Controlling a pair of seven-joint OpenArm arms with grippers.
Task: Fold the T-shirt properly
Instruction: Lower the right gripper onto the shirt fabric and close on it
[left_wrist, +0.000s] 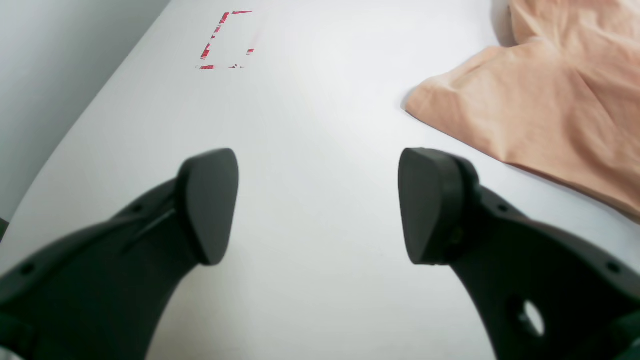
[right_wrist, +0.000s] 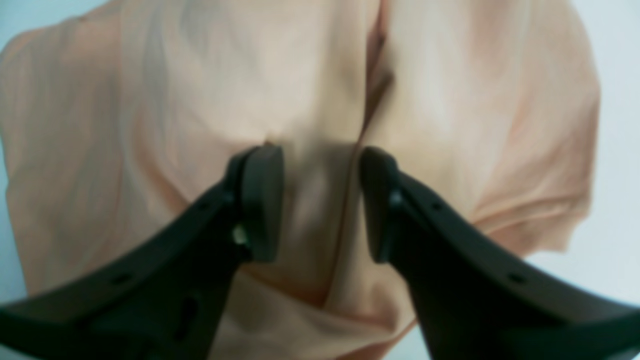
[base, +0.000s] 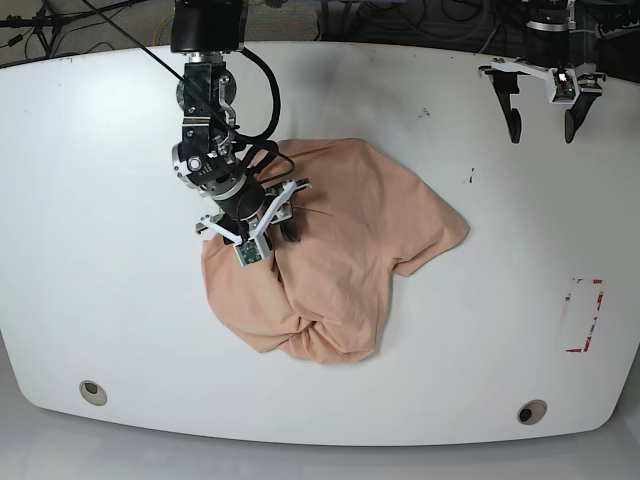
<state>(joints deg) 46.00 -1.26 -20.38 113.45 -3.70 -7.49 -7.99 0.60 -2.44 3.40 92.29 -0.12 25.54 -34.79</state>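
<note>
My right gripper hangs over the crumpled peach cotton T-shirt, jaws partly apart with a fold between them — grip unclear; the shirt lies mid-table on the white table. My left gripper, at two o'clock, gapes wide — empty

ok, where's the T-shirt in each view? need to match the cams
Left wrist: T-shirt at upper right, apart from the open left pincer.
Right wrist: fills most of the frame, right pincer over a crease.
Base: centre-left on the table, under the right arm.
Shared landmark: red tape rectangle, base view right edge.
</note>
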